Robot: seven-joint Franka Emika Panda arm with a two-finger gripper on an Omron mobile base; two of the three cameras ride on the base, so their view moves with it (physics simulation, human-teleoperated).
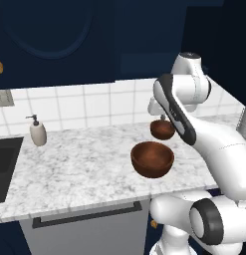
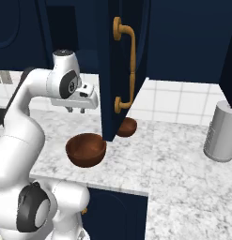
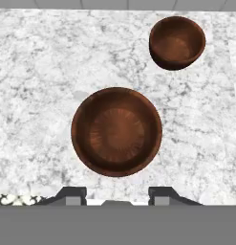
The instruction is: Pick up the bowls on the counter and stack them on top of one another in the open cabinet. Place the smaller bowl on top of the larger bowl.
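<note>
I've got the larger bowl dead centre in the hand view, upright on the marbled counter, its ribbed dark inside facing me. The smaller bowl sits at about one o'clock from it, near but clearly apart, a strip of bare stone between them. Both are resting on the counter, neither lifted.

My end effector hangs above the near rim of the larger bowl, its two dark fingertips spread wide with nothing between them, touching nothing.

From the left base view, the larger bowl is close to the counter's front edge, and the smaller bowl is behind it at one o'clock, partly covered by my own arm. Over at nine o'clock stands a soap dispenser against the tiled wall, well apart from the bowls, and beyond it the dark sink cuts into the counter.

From the right base view, the end effector hovers above the larger bowl. The open navy cabinet door with its brass handle hangs right in front of the smaller bowl, hiding part of it. A grey canister stands far off at three o'clock.
</note>
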